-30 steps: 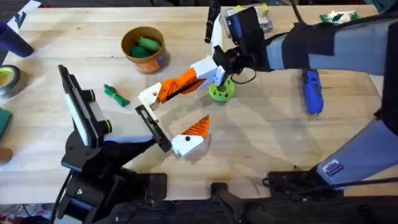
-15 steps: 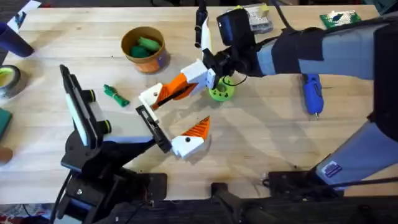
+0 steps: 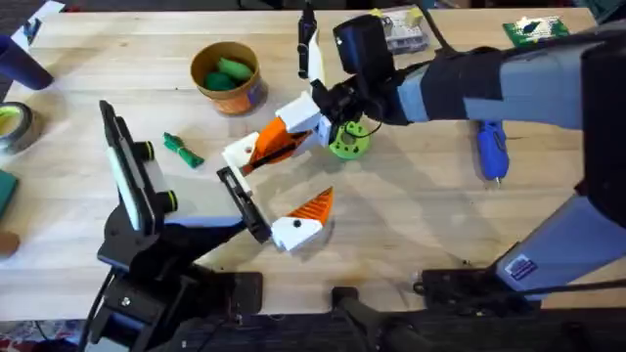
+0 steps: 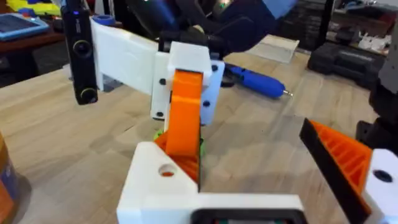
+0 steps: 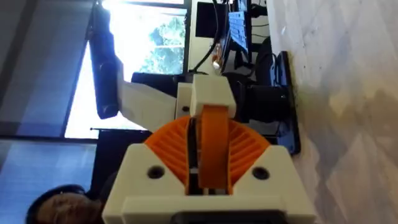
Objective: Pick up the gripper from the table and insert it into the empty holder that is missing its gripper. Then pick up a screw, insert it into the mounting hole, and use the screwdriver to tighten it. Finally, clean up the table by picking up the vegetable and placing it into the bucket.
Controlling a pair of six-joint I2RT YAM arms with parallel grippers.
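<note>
My right gripper (image 3: 323, 106) is opening on the white base of the orange ribbed gripper (image 3: 277, 137) (image 4: 184, 115) (image 5: 214, 146), held tilted above the table. Its orange finger is in the holder (image 3: 238, 154) (image 4: 163, 180) (image 5: 211, 93), a white bracket on the end of a black bar (image 3: 243, 200). My left gripper (image 3: 274, 186) is open: that bar carries the holder and a twin orange finger (image 3: 305, 215) far apart. The blue screwdriver (image 3: 491, 145) (image 4: 256, 79) lies right. The dark green vegetable (image 3: 182, 149) lies below the bucket (image 3: 228, 76). A screw is out of view.
A bright green holed disc (image 3: 348, 143) sits under the right wrist. The left arm's black wrist camera (image 3: 125, 171) is at the left, a tape roll (image 3: 12, 125) at the left edge. A small box (image 3: 403, 34) and a green circuit board (image 3: 533, 27) lie at the back.
The right arm has moved to the left and slightly to the front, closer to the white holder. The left arm has barely moved.
</note>
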